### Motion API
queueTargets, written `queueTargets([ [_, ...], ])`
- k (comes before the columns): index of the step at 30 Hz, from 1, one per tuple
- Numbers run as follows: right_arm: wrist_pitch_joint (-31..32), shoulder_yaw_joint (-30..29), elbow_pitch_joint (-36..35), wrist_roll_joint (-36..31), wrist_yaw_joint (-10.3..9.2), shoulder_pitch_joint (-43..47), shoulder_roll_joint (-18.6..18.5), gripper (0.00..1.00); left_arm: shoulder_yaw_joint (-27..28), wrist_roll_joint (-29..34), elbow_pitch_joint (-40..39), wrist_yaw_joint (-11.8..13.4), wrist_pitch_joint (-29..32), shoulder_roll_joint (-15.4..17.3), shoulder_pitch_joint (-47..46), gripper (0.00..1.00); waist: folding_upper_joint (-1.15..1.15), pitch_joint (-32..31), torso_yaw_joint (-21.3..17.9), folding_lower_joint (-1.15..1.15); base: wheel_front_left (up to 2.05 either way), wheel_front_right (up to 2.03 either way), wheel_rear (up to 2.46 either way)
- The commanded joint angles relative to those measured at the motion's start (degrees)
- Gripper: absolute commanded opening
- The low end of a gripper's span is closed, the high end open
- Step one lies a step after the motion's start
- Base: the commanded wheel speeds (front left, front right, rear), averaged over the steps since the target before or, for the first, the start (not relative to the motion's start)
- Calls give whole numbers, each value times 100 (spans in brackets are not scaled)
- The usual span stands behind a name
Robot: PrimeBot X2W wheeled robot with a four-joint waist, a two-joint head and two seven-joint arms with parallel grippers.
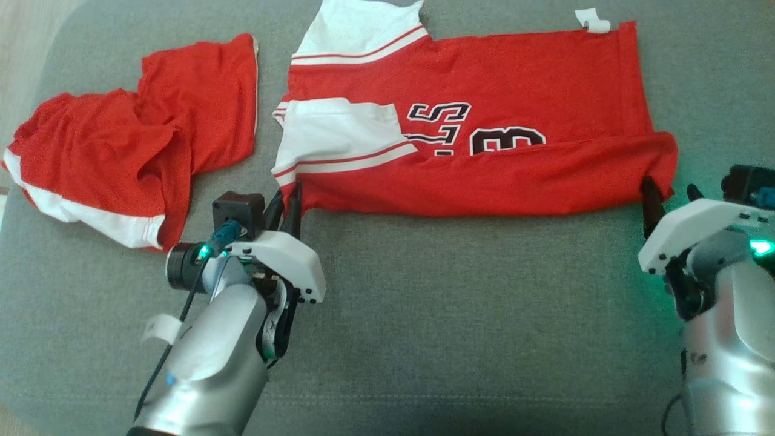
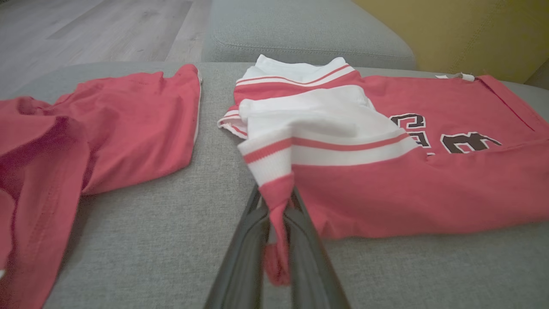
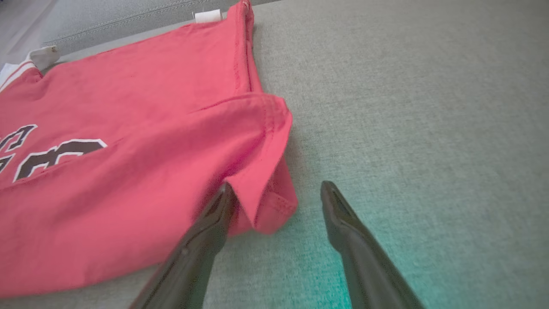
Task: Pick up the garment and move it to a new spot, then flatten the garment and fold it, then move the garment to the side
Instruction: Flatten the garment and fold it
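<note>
Two red garments lay on the grey sofa cushion (image 1: 454,315) in the head view: one jersey (image 1: 514,163) at centre-right and one crumpled second garment (image 1: 151,139) at the left, apart from each other. The jersey's long axis ran left to right. Its two white sleeves and striped trim pointed to the robot's left, its hem to the right. The near long edge was folded up over the chest, half covering the black lettering and one "3". One white tag (image 1: 592,21) stuck out at the far hem corner. Two grippers were at the near edge. The left gripper (image 1: 295,197) sat at the sleeve-end corner with its jaws together. The right gripper (image 1: 672,197) sat at the hem corner with its jaws spread.

One pair of dark fingers showed in the left wrist view, where the left gripper (image 2: 276,201) was clenched on a bunched red corner of the jersey (image 2: 429,193) just below the striped sleeve cuff. The cloth hung pinched between the fingers. The second garment (image 2: 128,124) lay off to that view's left on the cushion (image 2: 150,240), with wood floor (image 2: 85,30) and a yellow sofa section behind.

One pair of fingers also showed in the right wrist view. The right gripper (image 3: 278,189) was released, jaws wide, straddling the folded hem corner of the jersey (image 3: 128,150). One finger touched the cloth and the other stood clear over the cushion (image 3: 429,107). The tag (image 3: 208,16) was at the far edge.
</note>
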Motion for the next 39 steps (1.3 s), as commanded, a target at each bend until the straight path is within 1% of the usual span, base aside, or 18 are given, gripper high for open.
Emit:
queueTargets([
  [1, 3, 91, -94, -122, -4, -287, -2, 100, 151, 47, -220, 30, -4, 128, -283, 0, 0, 67, 31, 0, 0, 0, 0],
  [4, 74, 34, 174, -300, -4, -508, -78, 100, 126, 57, -304, 27, 19, 150, -328, 0, 0, 178, 63, 0, 0, 0, 0],
  [8, 110, 114, 534, -399, -4, -742, -197, 100, 113, 55, -354, 34, 40, 185, -366, 0, 0, 264, 96, 0, 0, 0, 0],
  [9, 124, 140, 620, -380, -4, -790, -213, 91, 114, 52, -358, 37, 44, 197, -371, 0, 0, 275, 98, 0, 0, 0, 0],
  [10, 129, 176, 696, -360, -4, -834, -234, 0, 115, 48, -360, 39, 46, 210, -375, 0, 0, 280, 98, 0, 0, 0, 0],
  [16, 161, 584, 1099, -138, -4, -889, -468, 0, 105, 8, -274, 37, 74, 309, -302, 0, 0, 108, 35, 0, 0, 0, 0],
  [24, 468, 1159, 1254, 369, -4, -679, -817, 0, 44, -35, -214, 17, 151, 499, 12, 0, 0, -352, -135, 0, 0, 0, 0],
  [31, 1024, 1727, 1045, 922, -4, -233, -1181, 0, -35, -118, -340, 5, 342, 712, 516, 0, 0, -886, -225, 0, 0, 0, 0],
  [34, 1253, 1836, 944, 1080, -4, -45, -1290, 0, -72, -149, -438, 3, 431, 768, 698, 0, 0, -1043, -235, 0, 0, 0, 0],
  [39, 1684, 2022, 454, 1426, -4, 417, -1486, 0, -210, -230, -883, -2, 789, 906, 1159, 0, 0, -1247, -283, 0, 0, 0, 0],
])
